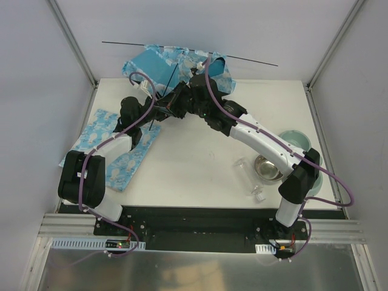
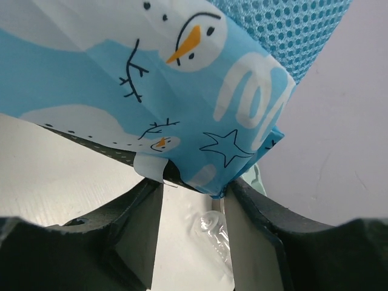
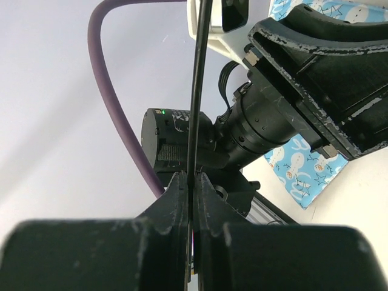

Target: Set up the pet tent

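Note:
The pet tent [image 1: 162,63] lies slack at the back of the table as blue snowman-print fabric with a mesh panel. One thin black pole [image 1: 242,59] runs across its top, and a second pole [image 3: 195,91] slants down from it. My right gripper [image 3: 193,179] is shut on that second pole, which rises straight out of the jaws. Both grippers meet just in front of the tent. In the left wrist view a corner of the tent [image 2: 182,91] hangs at the tips of my left gripper [image 2: 193,188]. Those jaws stand apart, the fabric's tip touching the right finger [image 2: 254,212].
A flat light-blue printed mat [image 1: 112,148] lies at the left under my left arm. A steel bowl [image 1: 268,168], a teal bowl [image 1: 298,139] and a clear plastic bottle [image 1: 250,177] sit at the right. White walls close in the back and sides.

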